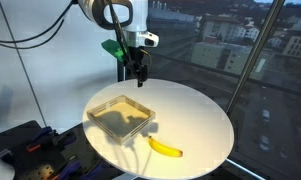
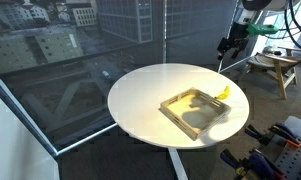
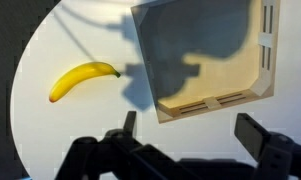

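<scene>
While hand hangs open, tray lies below; banana apart.

The arm comes in from above, its white wrist bent so that the jaws point straight down. In both exterior views the dark jaws hang in the air, touching nothing. In the wrist view the two fingers stand wide apart at the lower edge, nothing gripped between them
</scene>
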`<state>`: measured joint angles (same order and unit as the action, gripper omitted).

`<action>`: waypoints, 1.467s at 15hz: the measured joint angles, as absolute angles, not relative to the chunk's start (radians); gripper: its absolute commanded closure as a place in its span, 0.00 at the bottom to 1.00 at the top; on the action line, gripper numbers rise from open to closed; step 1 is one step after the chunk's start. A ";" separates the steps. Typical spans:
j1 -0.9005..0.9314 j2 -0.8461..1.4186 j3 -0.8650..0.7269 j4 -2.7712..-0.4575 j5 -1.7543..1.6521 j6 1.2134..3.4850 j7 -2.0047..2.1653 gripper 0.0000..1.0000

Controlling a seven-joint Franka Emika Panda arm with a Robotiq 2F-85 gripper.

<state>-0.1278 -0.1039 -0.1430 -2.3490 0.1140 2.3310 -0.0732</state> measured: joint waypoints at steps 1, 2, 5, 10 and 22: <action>-0.126 -0.117 -0.143 -2.357 0.114 2.323 -0.079 0.00; -0.124 -0.131 -0.143 -2.364 0.114 2.315 -0.083 0.00; -0.120 -0.170 -0.143 -2.389 0.114 2.300 -0.091 0.00; -0.117 -0.225 -0.143 -2.422 0.114 2.274 -0.106 0.00; -0.095 -0.323 -0.142 -2.460 0.114 2.216 -0.120 0.00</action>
